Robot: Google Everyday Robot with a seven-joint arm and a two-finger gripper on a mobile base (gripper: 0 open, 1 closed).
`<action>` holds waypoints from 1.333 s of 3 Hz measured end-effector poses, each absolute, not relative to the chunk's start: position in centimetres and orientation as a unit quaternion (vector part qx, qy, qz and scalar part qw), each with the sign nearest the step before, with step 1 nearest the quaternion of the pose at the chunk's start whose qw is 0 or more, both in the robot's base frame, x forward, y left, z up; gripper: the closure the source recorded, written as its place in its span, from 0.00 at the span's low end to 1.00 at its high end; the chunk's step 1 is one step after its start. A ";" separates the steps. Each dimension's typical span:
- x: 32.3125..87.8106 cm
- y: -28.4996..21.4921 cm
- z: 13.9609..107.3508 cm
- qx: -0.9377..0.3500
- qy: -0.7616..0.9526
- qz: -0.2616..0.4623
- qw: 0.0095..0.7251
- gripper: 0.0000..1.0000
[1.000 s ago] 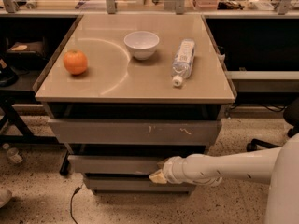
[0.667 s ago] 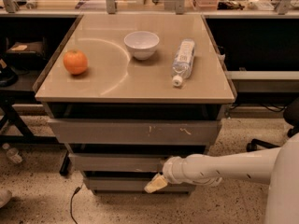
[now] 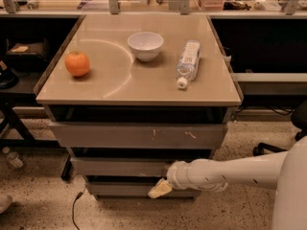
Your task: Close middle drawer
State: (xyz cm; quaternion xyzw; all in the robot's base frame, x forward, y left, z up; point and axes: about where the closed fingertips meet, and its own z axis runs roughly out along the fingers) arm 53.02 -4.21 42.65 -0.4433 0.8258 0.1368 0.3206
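1. The cream-coloured, wedge-shaped hand [image 3: 160,189] at the tip of the white tubular arm [image 3: 225,172] is released; hanging low before the cabinet, right of centre, at the level of the narrow grey bottom drawer front [image 3: 120,189]
2. Against a second ago: dropped lower and tipped downward, off the lower edge of the wide, plain grey middle drawer [image 3: 120,167] and down to the front beneath it
3. Slight inward shift in the middle drawer over that second: still under the taller grey top drawer front [image 3: 134,135] with its pale scratches, a dark gap above, standing slightly ahead of the bottom front
4. Judging from that: either done pushing or slipped off the front; cannot tell whether fully shut, so worth checking before backing away
5. Farther out, on the tan table [image 3: 120,87]: round orange fruit [image 3: 77,63], white bowl [image 3: 145,45] and clear plastic bottle [image 3: 188,62] on its side, all unmoved
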 end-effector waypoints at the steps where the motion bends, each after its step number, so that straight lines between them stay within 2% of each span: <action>1: 52.4 -8.3 44.8 -0.365 0.865 0.106 0.327 0.00; 2: 51.2 -13.0 49.3 -0.244 0.905 0.056 0.344 0.00; 3: 47.5 -11.4 53.9 -0.199 0.922 0.033 0.332 0.00; 4: 47.5 -11.4 53.9 -0.199 0.922 0.033 0.332 0.00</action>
